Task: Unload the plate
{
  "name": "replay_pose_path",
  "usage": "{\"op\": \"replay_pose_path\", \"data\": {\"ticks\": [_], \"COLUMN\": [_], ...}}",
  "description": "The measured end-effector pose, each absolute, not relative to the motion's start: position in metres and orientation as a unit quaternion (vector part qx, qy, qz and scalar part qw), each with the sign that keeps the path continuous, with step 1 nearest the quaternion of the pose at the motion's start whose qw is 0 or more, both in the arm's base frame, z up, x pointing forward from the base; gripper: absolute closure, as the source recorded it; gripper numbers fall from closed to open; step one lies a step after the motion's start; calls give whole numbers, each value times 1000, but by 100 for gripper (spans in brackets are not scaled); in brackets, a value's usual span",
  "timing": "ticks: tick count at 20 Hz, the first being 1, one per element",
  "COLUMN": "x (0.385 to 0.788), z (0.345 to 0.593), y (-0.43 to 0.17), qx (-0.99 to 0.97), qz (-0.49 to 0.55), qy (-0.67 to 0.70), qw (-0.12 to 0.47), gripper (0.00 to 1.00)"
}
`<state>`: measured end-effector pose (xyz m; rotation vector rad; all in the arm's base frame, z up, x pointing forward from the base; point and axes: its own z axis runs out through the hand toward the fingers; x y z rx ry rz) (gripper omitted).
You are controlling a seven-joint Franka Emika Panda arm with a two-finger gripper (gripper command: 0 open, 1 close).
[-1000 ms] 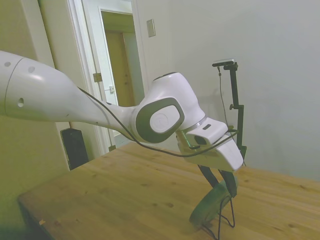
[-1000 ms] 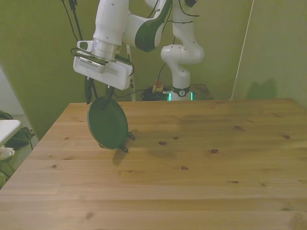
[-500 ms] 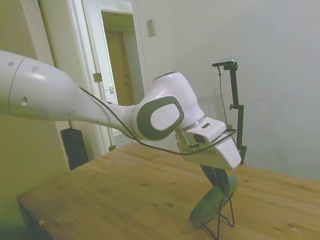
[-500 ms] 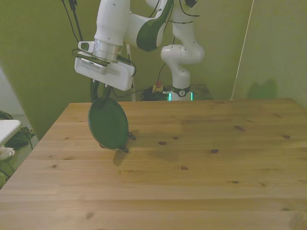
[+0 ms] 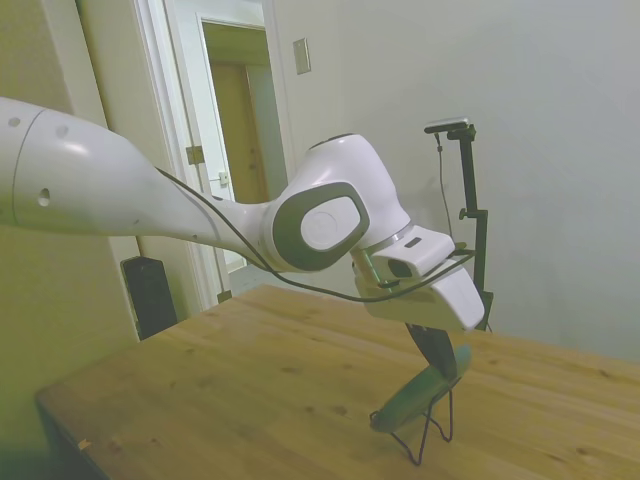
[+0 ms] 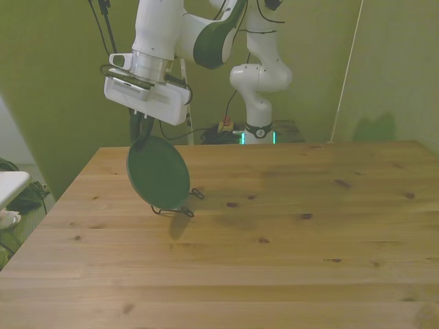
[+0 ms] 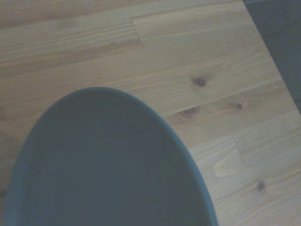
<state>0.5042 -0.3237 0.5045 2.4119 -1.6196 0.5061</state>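
The plate (image 6: 159, 173) is a dull grey-green round dish, held by its upper rim and tilted steeply over the table left of the front view's centre. My gripper (image 6: 142, 134) is shut on that rim from above. From the side the plate (image 5: 413, 396) leans at a slant, with its low edge just over the thin black wire stand (image 5: 430, 432). The stand's feet (image 6: 175, 210) show below the plate; whether plate and stand still touch I cannot tell. Close up, the plate's hollow face (image 7: 103, 165) fills the lower left of the wrist view above bare wood.
The wooden table (image 6: 288, 247) stretches wide toward the front view's right. Its left edge (image 6: 68, 185) runs close beside the plate. A doorway and wall stand behind the table in the side view.
The plate has tipped to a flatter slant and shifted slightly toward the front view's right. The wire stand has shifted with it, and the gripper has risen a little.
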Motion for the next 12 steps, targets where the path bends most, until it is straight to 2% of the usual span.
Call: {"op": "replay_pose_path", "data": {"ticks": [7, 12], "x": [515, 547], "z": [526, 547], "y": [-316, -288], "qx": [816, 820], "qz": [185, 209], "qy": [-540, -528], "qw": [93, 64], "gripper": [100, 100]}}
